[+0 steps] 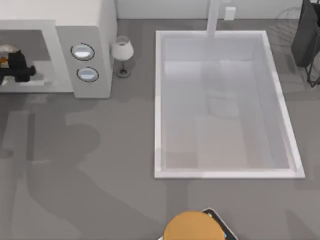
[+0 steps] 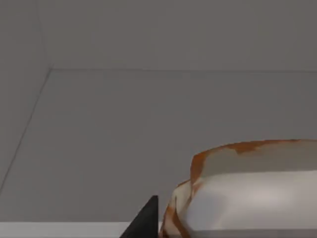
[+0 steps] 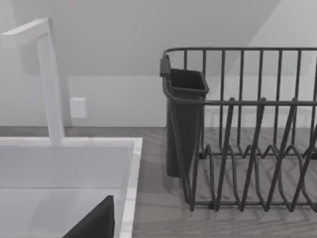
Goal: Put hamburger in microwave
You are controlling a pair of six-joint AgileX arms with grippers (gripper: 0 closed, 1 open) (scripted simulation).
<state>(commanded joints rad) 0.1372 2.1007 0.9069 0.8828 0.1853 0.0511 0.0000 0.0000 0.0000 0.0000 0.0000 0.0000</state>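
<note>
Hamburger (image 1: 5, 54) sits inside the microwave (image 1: 85, 30) cavity, clamped in the left gripper (image 1: 12, 67). This looks like the placing step; the next move calls for lowering onto the cavity floor and letting go. The right arm (image 1: 305, 35) is parked beyond the sink (image 1: 160, 100); I cannot tell its gripper's state.

We see a white basin (image 1: 227, 105) sunk in the grey bench (image 1: 100, 165), a small wine glass left of it, a tan dome (image 1: 194, 227) below, and a dark wire rack (image 3: 247, 134) beside its far corner.
</note>
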